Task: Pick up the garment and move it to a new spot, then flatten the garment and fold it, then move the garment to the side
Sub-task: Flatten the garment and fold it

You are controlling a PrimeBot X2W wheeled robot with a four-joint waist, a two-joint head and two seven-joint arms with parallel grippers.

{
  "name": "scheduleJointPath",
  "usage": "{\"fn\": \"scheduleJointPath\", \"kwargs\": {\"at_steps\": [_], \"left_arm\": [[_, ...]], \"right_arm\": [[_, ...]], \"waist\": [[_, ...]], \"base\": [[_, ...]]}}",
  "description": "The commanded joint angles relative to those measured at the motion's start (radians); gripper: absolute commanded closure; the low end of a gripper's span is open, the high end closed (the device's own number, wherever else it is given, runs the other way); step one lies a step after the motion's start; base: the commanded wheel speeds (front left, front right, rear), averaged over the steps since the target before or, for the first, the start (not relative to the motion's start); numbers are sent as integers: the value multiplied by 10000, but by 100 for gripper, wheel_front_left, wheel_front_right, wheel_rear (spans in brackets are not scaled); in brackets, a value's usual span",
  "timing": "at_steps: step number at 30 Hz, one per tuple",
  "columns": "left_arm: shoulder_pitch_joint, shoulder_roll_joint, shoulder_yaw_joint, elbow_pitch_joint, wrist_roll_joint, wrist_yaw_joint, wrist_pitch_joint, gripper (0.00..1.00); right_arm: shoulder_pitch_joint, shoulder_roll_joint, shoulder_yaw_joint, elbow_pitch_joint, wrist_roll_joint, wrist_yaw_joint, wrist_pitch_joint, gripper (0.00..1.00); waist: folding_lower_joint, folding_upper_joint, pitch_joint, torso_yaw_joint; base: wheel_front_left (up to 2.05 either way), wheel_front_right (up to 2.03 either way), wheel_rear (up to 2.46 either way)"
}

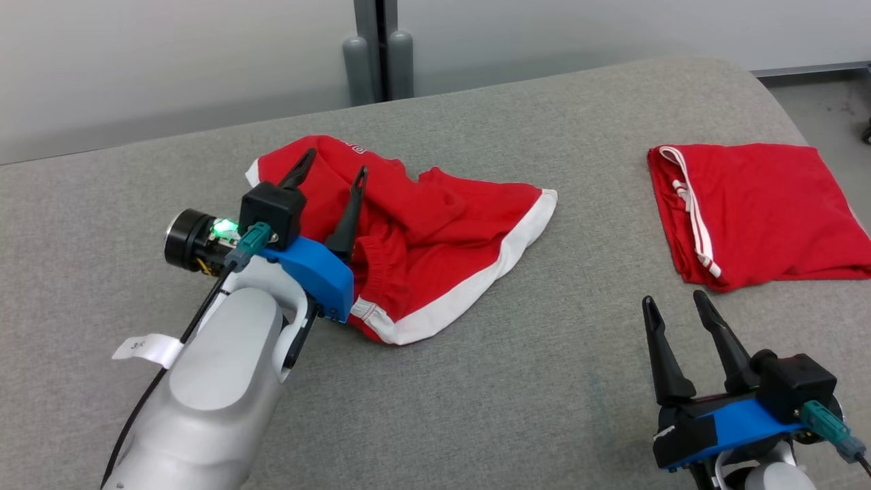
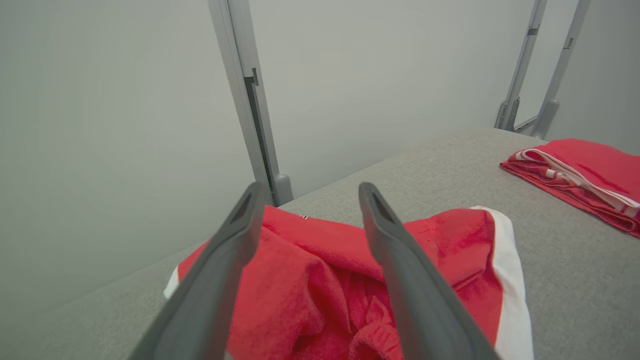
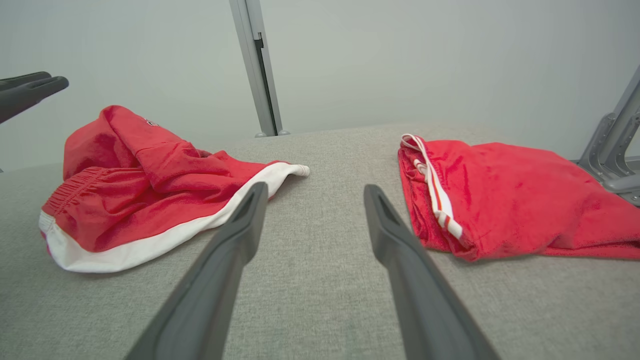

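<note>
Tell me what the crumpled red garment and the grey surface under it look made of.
Crumpled red garment: probably soft knit cloth, matte, with a fuzzy nap and limp folds. Grey surface: seemingly woven upholstery fabric, matte, showing a fine speckled weave.

Loose garment point(image 1: 435, 231) lies on table point(image 1: 544, 381), left of folded garment point(image 1: 762, 204).

The left gripper point(image 2: 311, 192) has its two dark fingers spread wide over a crumpled red garment point(image 2: 310, 280) with white trim. The garment lies near the far edge of the grey cloth-covered surface point(image 2: 575, 270), in front of a grey post point(image 2: 250, 100) on the pale wall. A folded red garment point(image 2: 585, 170) lies well apart, toward the surface's far right corner.
</note>
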State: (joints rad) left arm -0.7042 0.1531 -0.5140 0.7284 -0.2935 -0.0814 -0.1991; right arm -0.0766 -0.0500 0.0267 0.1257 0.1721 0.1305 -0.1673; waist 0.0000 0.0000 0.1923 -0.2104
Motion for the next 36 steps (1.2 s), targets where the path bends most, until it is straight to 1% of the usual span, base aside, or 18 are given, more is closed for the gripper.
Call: {"fn": "scheduleJointPath", "kwargs": {"at_steps": [1,3,7,9,12,14,15,16,21,24,25,26,27,29,34,36], "left_arm": [[154,-5,117,108,-161,-11,-119,0],[345,-77,184,94,-308,-33,-230,0],[866,-167,185,-351,-618,-150,-320,0],[1202,-190,-13,-649,-750,-238,-169,0],[1655,-186,-366,-1094,-1005,-366,393,0],[1905,-142,-640,-1321,-1281,-434,852,0],[1905,-142,-640,-1321,-1281,-434,852,0],[1996,-95,-759,-1401,-1394,-454,1071,0],[2159,93,-1387,-1776,-2132,-504,1733,0],[2099,300,-1662,-1873,-2616,-486,2026,1],[2056,373,-1696,-1838,-2717,-486,2096,54],[2021,443,-1702,-1761,-2803,-486,2165,100],[2000,486,-1670,-1686,-2864,-487,2183,100],[2000,556,-1517,-1578,-2939,-347,2045,100],[2618,800,-1034,-1475,-3137,327,1552,100],[2897,955,-931,-1576,-3172,509,1412,100]], "right_arm": [[27,-8,-109,-7,-35,5,-19,0],[60,-9,-231,-81,-97,5,14,0],[55,-8,-280,-242,-226,5,89,0],[55,-9,-263,-294,-207,4,116,0],[46,-9,-229,-311,-163,5,138,0],[35,-11,-187,-278,-125,4,131,0],[35,-11,-187,-278,-125,4,131,0],[22,-11,-143,-262,-122,5,124,0],[-57,-11,-85,-202,16,4,39,0],[-72,-11,-24,-136,77,5,5,0],[-71,-11,-27,-118,91,5,-3,0],[-70,-11,-32,-101,97,4,-12,0],[-59,-9,-36,-90,110,5,-28,0],[-39,-11,-70,-62,141,5,-33,0],[81,-11,-218,-34,163,4,-74,0],[113,-9,-247,-41,186,5,-73,0]], "waist": [[0,0,0,132],[0,0,2,313],[0,0,36,700],[0,0,35,844],[0,0,35,974],[0,0,33,990],[0,0,33,990],[0,0,40,971],[0,0,100,748],[0,0,106,590],[0,0,102,556],[0,0,91,525],[0,0,83,504],[0,0,63,489],[0,0,-61,613],[0,0,-102,688]], "base": [[0,0,0],[0,0,0],[0,0,0],[0,0,0],[0,0,0],[0,0,0],[0,0,0],[0,0,0],[0,0,0],[0,0,0],[0,0,0],[0,0,0],[0,0,0],[0,0,0],[0,0,0],[0,0,0]]}}
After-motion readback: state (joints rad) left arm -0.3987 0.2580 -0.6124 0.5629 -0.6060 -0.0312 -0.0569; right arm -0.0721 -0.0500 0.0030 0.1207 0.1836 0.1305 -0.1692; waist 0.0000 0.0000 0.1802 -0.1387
